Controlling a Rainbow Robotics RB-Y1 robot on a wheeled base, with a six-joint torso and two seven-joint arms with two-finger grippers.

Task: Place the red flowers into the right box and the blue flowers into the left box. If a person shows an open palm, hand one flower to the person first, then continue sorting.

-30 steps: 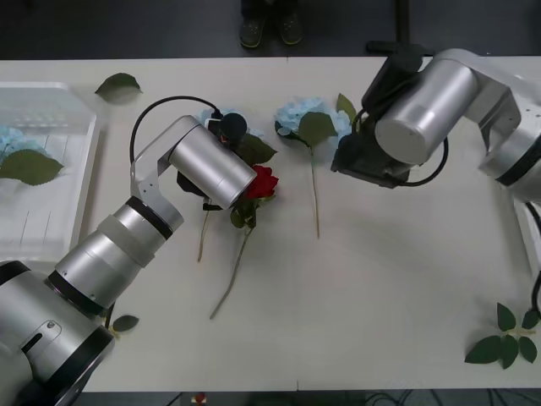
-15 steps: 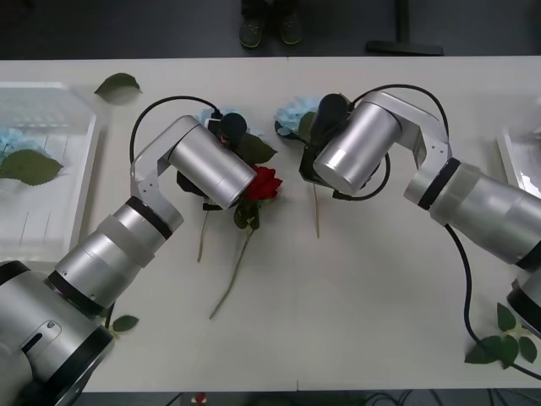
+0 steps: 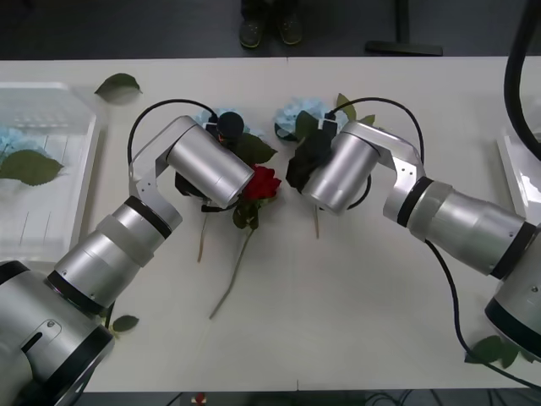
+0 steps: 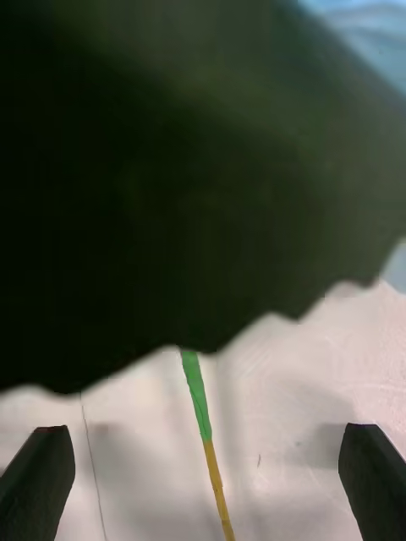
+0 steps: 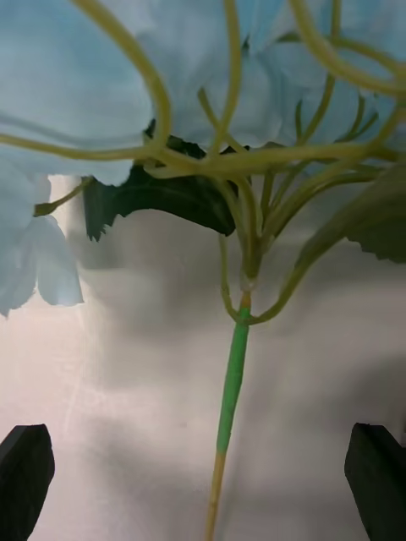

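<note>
front view: both arms over the flowers at mid-table

front view is showing the left gripper (image 3: 221, 135) sitting over a blue flower (image 3: 205, 118) just left of centre, toward the far side of the table (image 3: 380, 321). its silver wrist is covering most of that bloom. a red flower (image 3: 263, 183) is lying just right of this arm, its stem running toward the near edge. the right gripper (image 3: 306, 152) is reaching in from the right and sitting over a second blue flower (image 3: 297, 114), whose stem is emerging below the wrist toward the near side.

left wrist view is showing the left gripper (image 5: 201, 482) spread wide, one black fingertip at each lower corner, with the green stem (image 5: 232, 380) passing between them and touching neither. the pale blue cluster is filling the upper part of that view.

right wrist view is showing the right gripper (image 4: 203, 482) likewise wide open, its black fingertips apart at the two corners. a green-to-yellow stem (image 4: 200, 406) is lying on the table between them, clear of both. a large dark leaf (image 4: 169, 169) is hanging close over the camera.

the left box (image 3: 51, 228) is resting at the far left edge, holding a blue bloom with a green leaf. the rim of the right box (image 3: 511, 173) is showing at the right edge. loose leaf sprigs (image 3: 117, 83) are lying on the table at far left and near right.
</note>
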